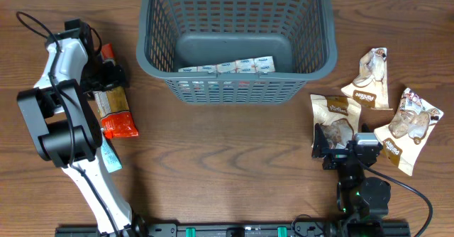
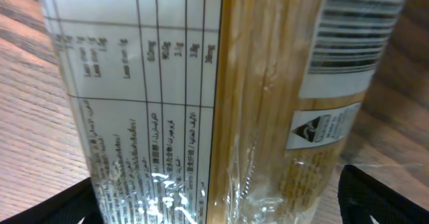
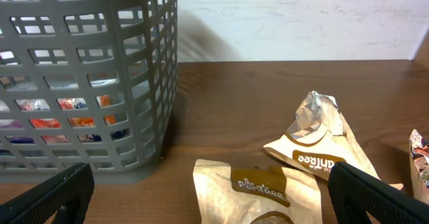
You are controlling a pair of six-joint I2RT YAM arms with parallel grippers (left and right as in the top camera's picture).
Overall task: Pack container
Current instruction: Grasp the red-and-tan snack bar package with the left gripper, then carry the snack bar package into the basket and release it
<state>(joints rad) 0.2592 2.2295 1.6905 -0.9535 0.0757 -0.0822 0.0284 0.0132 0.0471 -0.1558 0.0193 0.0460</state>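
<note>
The dark grey lattice basket [image 1: 237, 84] stands at the back middle; it also shows in the right wrist view [image 3: 87, 83]. A row of white packs [image 1: 227, 67] lies in it. My left gripper [image 1: 106, 77] is open at the far left. Its fingers [image 2: 214, 207] straddle a clear packet [image 2: 221, 96] with a printed label and golden contents, lying on the table. That packet has orange ends [image 1: 115, 113]. My right gripper [image 1: 339, 150] is open and empty. Its fingers [image 3: 214, 197] are spread high above a brown paper snack packet [image 3: 261, 190], also seen from overhead [image 1: 333, 116].
Two more snack packets lie at the right: one [image 1: 370, 77] also in the right wrist view [image 3: 318, 143], and another [image 1: 408, 127] nearer the edge. A blue packet [image 1: 110, 155] lies by the left arm. Bare wood table [image 1: 227, 159] lies in front of the basket.
</note>
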